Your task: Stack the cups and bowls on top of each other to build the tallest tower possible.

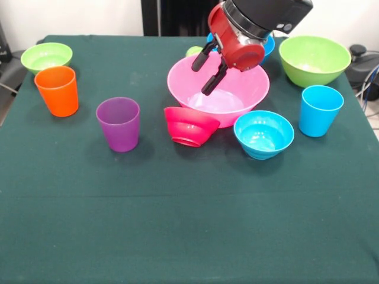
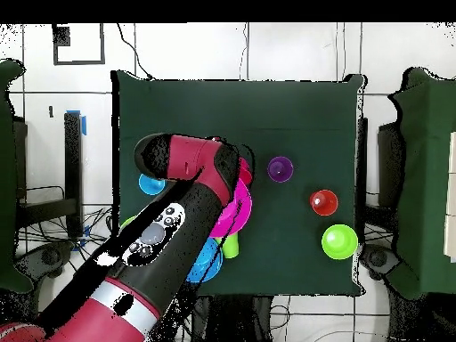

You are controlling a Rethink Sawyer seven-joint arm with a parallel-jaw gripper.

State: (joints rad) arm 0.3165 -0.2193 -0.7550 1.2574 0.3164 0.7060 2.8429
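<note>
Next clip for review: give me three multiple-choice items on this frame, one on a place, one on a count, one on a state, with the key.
1. The gripper hangs over which bowl?
A. big green bowl
B. pink bowl
C. light blue bowl

2. How many upright cups stand clear on the cloth in the front view?
A. three
B. one
C. five

3. How does the red bowl lie?
A. upright
B. nested in a cup
C. tipped against the pink bowl

Key: B, its open fingers hang above the pink bowl. A, orange cup, purple cup, blue cup. C, red bowl leans rim-up on it.
</note>
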